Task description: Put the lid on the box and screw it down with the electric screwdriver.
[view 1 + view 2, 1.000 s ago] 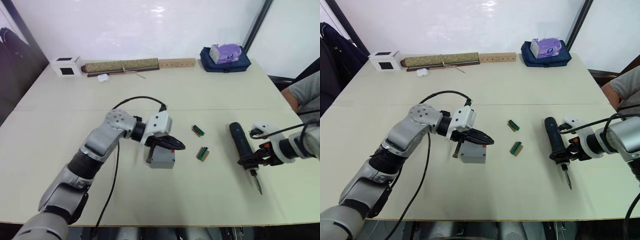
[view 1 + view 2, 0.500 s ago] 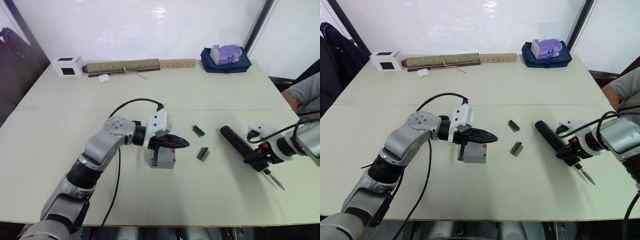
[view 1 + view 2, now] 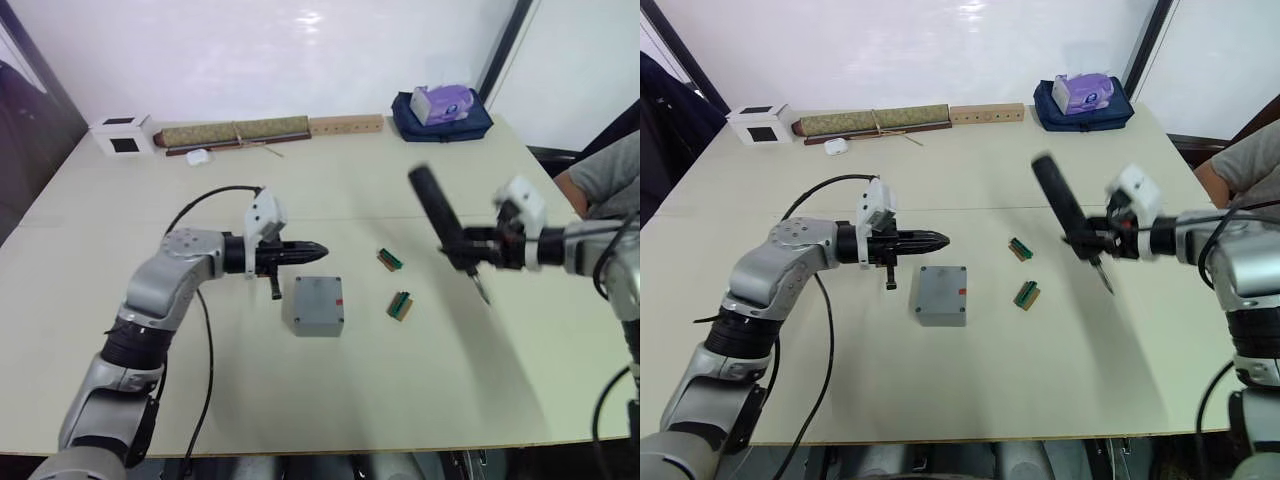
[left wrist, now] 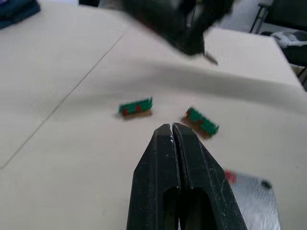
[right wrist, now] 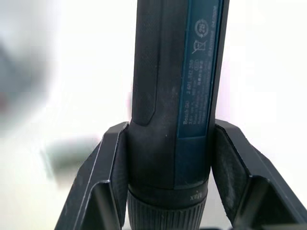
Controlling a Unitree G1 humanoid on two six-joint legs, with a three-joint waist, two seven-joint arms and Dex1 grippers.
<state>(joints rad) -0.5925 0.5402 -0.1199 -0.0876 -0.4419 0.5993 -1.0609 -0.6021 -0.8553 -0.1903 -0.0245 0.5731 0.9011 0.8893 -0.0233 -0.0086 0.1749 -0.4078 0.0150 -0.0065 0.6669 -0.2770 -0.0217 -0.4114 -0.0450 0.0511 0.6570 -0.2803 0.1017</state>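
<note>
Near the table's (image 3: 120, 400) middle sits the box (image 3: 318, 306), its lid on, red sticker toward two green connectors (image 3: 402, 305). Just beside it, apart, the left gripper (image 3: 318, 249) hovers with fingers pressed together, empty. To the right, the right gripper (image 3: 470, 250) clamps the screwdriver (image 3: 435, 214) aloft, tilted, bit downward.

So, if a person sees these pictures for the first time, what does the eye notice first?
Probably the electric screwdriver, held up in the air by the right gripper on the table's right side, bit pointing down. Next is the grey box with its lid on, near the table's middle, with the shut left gripper hovering just behind it. Two small green parts lie between box and screwdriver.
</note>
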